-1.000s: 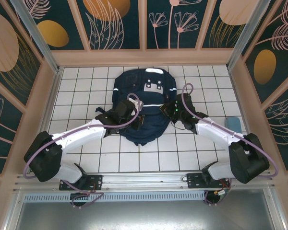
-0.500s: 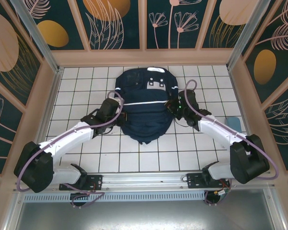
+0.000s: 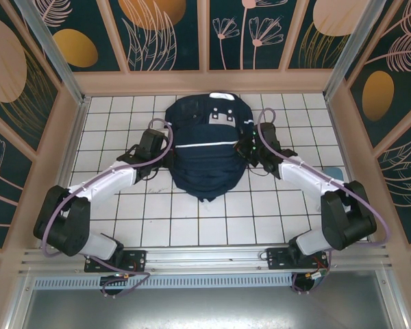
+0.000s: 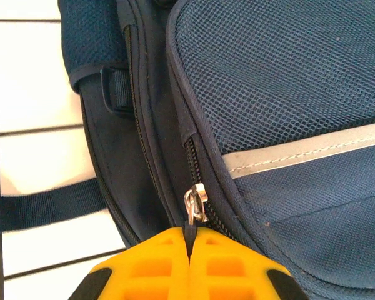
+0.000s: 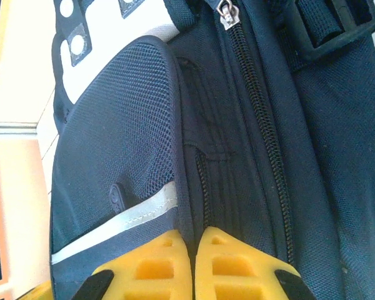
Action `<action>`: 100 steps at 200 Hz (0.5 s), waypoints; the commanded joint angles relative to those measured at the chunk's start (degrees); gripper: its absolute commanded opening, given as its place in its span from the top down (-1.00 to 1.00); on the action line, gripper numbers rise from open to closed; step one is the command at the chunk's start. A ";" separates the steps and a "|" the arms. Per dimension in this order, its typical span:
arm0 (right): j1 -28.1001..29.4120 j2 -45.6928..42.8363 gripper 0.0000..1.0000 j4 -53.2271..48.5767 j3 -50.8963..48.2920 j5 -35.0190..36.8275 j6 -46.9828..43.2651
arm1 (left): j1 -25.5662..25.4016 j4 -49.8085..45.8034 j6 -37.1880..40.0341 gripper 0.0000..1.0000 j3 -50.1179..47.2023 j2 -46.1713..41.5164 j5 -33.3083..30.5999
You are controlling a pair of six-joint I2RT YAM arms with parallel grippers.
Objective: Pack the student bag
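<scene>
Yellow pads of the left gripper (image 4: 189,240) are pressed tight together on the dark tab of a zip pull (image 4: 195,201). Its silver slider sits just beyond the fingertips, at the left flank of the student bag (image 3: 207,161). From the slider the zip track (image 4: 191,153) runs straight on, away from the fingers, along the bag's side toward its top end. A pale reflective stripe (image 4: 312,149) crosses the mesh panel (image 4: 281,69) just inward of it. Whether the teeth ahead are meshed or apart cannot be told.

At the bag's opposite flank, the right gripper (image 5: 192,247) also has its yellow pads closed, tips against the seam where the mesh panel meets the side wall. Whether cloth is nipped between them cannot be told. A long zip (image 5: 256,100) passes just beside these fingers and leads on to a second slider (image 5: 227,14) near the bag's top end.

From above, the navy bag lies flat on the white tiled table (image 3: 116,205), bottom end toward the arm bases and patched top end away. One arm sits at each flank, about level with the stripe.

By this layout, the coming move turns on the left side's line — slider in the fingers, track lying lengthwise ahead. The pull would likely go along the bag's length rather than across it, with the right arm placed to steady the bag.
</scene>
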 commanded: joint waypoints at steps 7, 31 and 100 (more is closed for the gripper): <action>-1.88 2.65 1.00 -0.66 3.21 1.73 -4.12 | 1.47 9.65 3.76 1.00 2.02 1.04 -3.80; -1.87 2.66 0.99 -0.80 3.88 0.67 -5.34 | 1.48 9.55 4.22 1.00 4.73 4.54 -1.27; -2.29 -6.66 -0.16 -12.44 5.61 8.07 -15.25 | 1.52 1.87 0.49 -0.06 3.25 -0.67 -2.44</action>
